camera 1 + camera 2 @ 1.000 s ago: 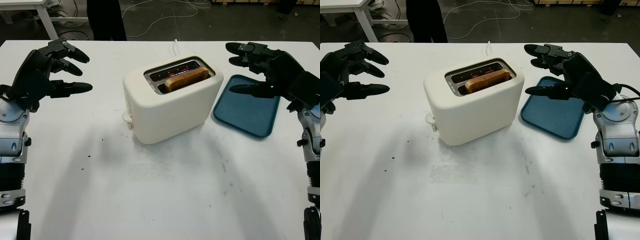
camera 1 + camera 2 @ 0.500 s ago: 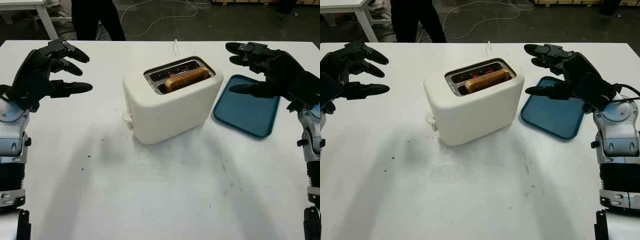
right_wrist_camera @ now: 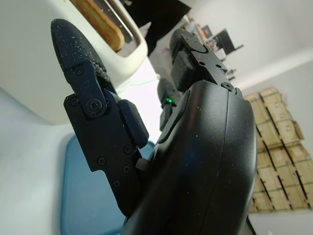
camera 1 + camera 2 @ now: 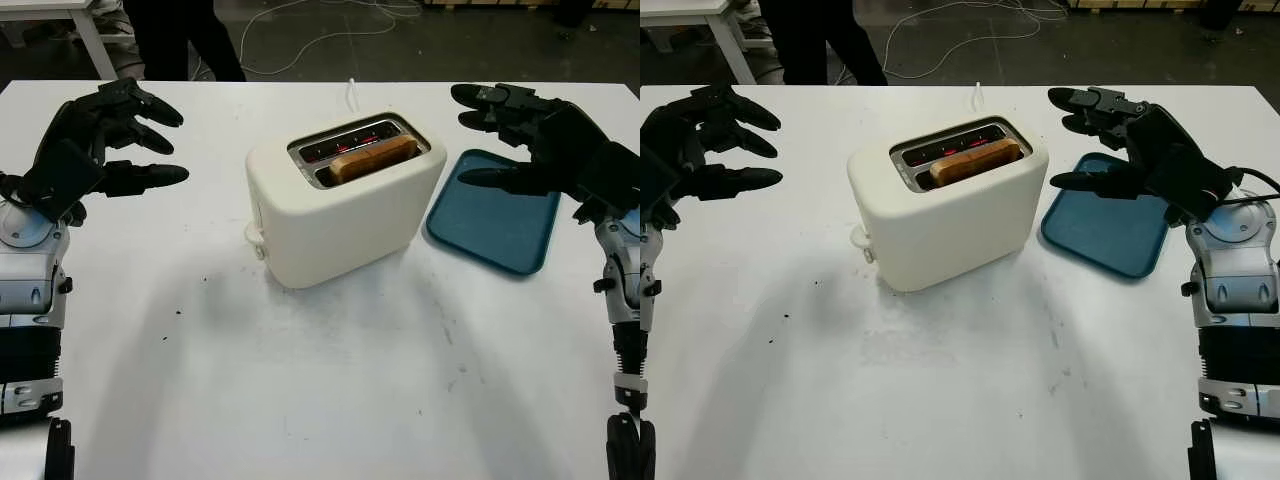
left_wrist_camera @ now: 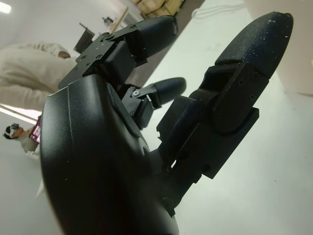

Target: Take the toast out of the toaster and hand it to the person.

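Head camera first: white desk with a few dark specks, dark floor with loose cables behind it, and a person's dark trouser legs standing behind the toaster, off toward its left. The cream toaster sits mid-desk, and the toast is poking up out of its nearer slot. A blue tray lies just right of the toaster. The left robot hand hangs in the air well left of the toaster, open, holding nothing. The right robot hand is up over the tray, right of the toaster, also open with nothing in it.

Left wrist view: black fingers over bare desk, toaster edge at the corner.

Right wrist view: the toaster wall with the toast in its slot just past the fingers, tray underneath.
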`<state>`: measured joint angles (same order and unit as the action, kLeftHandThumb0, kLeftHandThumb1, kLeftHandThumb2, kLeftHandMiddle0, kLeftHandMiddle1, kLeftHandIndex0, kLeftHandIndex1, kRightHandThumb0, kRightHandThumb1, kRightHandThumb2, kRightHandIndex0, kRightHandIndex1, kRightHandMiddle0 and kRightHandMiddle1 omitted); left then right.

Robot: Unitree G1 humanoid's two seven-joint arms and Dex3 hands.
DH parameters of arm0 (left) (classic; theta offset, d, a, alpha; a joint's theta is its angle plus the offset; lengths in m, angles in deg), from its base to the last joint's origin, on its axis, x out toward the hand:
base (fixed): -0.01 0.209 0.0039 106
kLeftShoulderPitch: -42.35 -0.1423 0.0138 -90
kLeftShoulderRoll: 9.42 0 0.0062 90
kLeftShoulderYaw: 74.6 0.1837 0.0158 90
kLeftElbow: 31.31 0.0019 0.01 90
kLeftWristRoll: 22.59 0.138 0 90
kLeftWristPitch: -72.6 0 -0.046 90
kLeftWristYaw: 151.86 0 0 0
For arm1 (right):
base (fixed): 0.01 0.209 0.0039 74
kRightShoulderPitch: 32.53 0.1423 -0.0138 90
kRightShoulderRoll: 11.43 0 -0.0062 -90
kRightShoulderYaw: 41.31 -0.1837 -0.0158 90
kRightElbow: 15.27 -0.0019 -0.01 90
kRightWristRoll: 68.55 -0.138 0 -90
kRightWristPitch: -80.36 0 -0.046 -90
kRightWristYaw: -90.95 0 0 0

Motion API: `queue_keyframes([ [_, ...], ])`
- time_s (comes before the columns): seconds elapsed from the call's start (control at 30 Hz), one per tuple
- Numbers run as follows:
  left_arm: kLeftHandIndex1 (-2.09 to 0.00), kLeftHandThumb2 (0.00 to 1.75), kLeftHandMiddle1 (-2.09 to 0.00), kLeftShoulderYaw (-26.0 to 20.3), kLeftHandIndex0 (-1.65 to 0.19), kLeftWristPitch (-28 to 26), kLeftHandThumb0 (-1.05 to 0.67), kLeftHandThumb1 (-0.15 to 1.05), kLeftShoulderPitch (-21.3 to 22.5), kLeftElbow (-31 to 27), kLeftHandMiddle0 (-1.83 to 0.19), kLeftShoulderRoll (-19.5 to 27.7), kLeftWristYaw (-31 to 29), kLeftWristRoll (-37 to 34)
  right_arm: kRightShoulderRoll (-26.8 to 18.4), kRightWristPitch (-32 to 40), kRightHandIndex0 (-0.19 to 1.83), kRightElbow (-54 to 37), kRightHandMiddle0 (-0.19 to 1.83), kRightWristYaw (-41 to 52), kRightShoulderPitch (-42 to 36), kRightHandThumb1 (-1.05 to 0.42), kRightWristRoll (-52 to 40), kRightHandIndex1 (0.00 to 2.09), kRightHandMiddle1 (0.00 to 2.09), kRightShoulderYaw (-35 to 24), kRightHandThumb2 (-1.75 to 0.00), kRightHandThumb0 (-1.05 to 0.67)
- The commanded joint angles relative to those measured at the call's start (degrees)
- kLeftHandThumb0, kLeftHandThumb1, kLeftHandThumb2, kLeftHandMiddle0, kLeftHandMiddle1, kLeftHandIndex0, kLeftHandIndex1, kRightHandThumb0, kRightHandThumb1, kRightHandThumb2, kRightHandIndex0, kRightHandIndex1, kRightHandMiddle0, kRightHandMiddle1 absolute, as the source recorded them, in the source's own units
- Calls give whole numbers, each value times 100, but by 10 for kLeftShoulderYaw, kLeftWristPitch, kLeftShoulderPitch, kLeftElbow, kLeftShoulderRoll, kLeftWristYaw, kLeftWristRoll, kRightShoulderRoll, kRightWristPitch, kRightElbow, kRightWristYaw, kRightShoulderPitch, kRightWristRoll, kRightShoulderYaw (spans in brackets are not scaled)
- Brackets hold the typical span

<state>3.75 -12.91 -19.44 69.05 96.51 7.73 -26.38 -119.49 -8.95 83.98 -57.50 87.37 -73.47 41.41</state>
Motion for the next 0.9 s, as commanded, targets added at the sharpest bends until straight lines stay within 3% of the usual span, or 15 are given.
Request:
queue_keyframes([
  [0.0, -82, 0, -88, -4, -74, 6, -105, 58, 6, 1, -78, 2, 5, 0, 4, 0, 11, 1, 41, -2, 4, -75, -10, 55, 1, -6, 0, -73],
  [0.87, -88, 0, -96, -7, -69, 11, -105, 59, 6, 6, -72, -2, 8, -6, 8, 9, 16, -3, 44, -5, -1, -75, -19, 53, 2, -9, 0, -72],
])
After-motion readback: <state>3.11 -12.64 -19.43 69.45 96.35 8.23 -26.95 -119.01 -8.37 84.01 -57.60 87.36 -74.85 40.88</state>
